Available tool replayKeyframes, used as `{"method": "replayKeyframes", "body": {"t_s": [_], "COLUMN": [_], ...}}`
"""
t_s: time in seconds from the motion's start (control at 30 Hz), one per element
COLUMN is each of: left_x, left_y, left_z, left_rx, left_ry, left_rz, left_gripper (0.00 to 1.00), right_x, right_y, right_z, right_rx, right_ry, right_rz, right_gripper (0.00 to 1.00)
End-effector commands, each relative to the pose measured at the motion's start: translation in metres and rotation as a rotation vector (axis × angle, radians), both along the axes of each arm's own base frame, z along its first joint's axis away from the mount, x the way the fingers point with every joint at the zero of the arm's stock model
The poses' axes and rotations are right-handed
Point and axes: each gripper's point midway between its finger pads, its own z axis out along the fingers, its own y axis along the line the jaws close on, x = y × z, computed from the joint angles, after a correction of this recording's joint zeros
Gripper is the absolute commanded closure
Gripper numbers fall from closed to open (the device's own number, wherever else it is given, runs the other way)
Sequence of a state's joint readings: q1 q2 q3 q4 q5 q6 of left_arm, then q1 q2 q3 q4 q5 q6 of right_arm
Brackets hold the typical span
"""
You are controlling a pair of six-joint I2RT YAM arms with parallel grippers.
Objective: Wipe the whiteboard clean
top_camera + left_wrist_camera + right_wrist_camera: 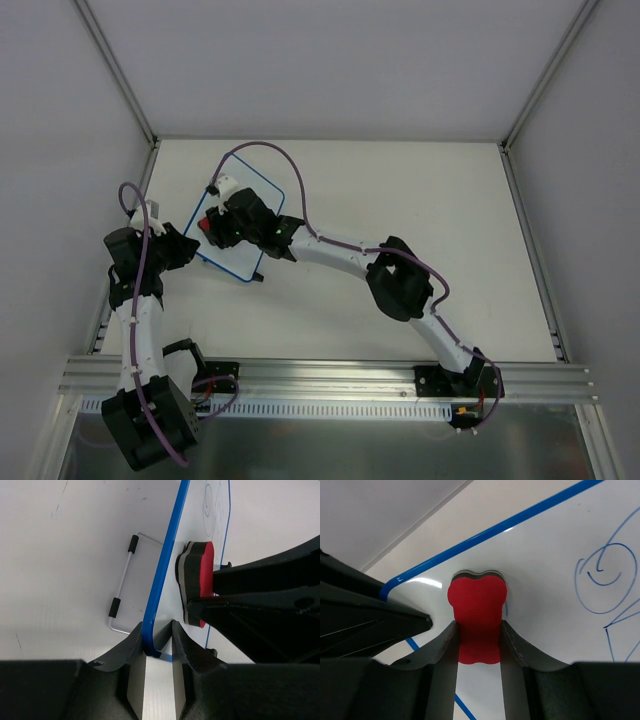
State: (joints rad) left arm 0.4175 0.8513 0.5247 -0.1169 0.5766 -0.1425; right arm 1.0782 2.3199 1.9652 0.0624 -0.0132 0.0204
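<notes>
The whiteboard (262, 196), white with a thin blue rim, stands tilted at the back left of the table. My left gripper (192, 246) is shut on its near left corner; in the left wrist view the jaws (156, 631) clamp the blue rim (165, 570). My right gripper (213, 228) is shut on the red bone-shaped eraser (477, 600) and presses it flat on the board face (545, 565), near that corner. The eraser also shows in the left wrist view (198, 577). Blue doodles (602, 575) lie to the eraser's right.
The board's wire stand with two black feet (122, 585) rests on the white table behind it. Enclosure walls close in at left (60, 150) and back. An aluminium rail (320, 375) runs along the near edge.
</notes>
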Motion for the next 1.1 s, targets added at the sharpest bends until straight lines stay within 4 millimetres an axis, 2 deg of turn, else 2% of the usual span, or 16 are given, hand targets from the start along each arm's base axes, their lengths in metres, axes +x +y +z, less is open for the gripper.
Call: {"method": "replayKeyframes", "body": {"t_s": [0.0, 0.1, 0.27, 0.37, 0.47, 0.5, 0.57, 0.6, 0.7, 0.87, 1.0, 1.03, 1.07], "left_x": [-0.021, -0.021, -0.022, -0.022, -0.022, -0.022, -0.022, -0.022, -0.022, -0.022, -0.021, -0.022, -0.022], "left_y": [-0.035, -0.035, -0.036, -0.036, -0.035, -0.037, -0.037, -0.037, -0.037, -0.037, -0.037, -0.038, -0.038], "left_z": [-0.019, -0.02, -0.019, -0.018, -0.018, -0.018, -0.018, -0.018, -0.017, -0.018, -0.019, -0.019, -0.019], "left_rx": [-0.033, -0.032, -0.029, -0.024, -0.021, -0.021, -0.022, -0.022, -0.019, -0.019, -0.023, -0.023, -0.022], "left_ry": [0.08, 0.082, 0.079, 0.074, 0.071, 0.07, 0.07, 0.072, 0.07, 0.072, 0.08, 0.08, 0.077], "left_rz": [-0.158, -0.158, -0.16, -0.159, -0.157, -0.162, -0.164, -0.163, -0.164, -0.165, -0.163, -0.166, -0.17], "left_gripper": [1.0, 1.0, 1.0, 1.0, 1.0, 1.0, 1.0, 1.0, 1.0, 1.0, 1.0, 1.0, 1.0], "right_x": [-0.065, -0.075, -0.076, -0.062, -0.035, -0.018, -0.006, 0.008, 0.024, 0.026, 0.014, 0.005, 0.002], "right_y": [0.023, 0.021, 0.015, 0.008, -0.003, -0.01, -0.022, -0.031, -0.047, -0.067, -0.075, -0.083, -0.08], "right_z": [-0.029, -0.032, -0.042, -0.048, -0.05, -0.049, -0.056, -0.059, -0.071, -0.095, -0.114, -0.125, -0.125], "right_rx": [-0.063, -0.08, -0.107, -0.112, -0.098, -0.09, -0.113, -0.114, -0.148, -0.204, -0.218, -0.231, -0.204], "right_ry": [0.029, 0.028, 0.032, 0.059, 0.101, 0.112, 0.15, 0.165, 0.198, 0.243, 0.299, 0.324, 0.321], "right_rz": [0.2, 0.223, 0.209, 0.152, 0.055, 0.008, -0.033, -0.063, -0.107, -0.131, -0.142, -0.144, -0.142], "right_gripper": [1.0, 1.0, 1.0, 1.0, 1.0, 1.0, 1.0, 1.0, 1.0, 1.0, 1.0, 1.0, 1.0]}}
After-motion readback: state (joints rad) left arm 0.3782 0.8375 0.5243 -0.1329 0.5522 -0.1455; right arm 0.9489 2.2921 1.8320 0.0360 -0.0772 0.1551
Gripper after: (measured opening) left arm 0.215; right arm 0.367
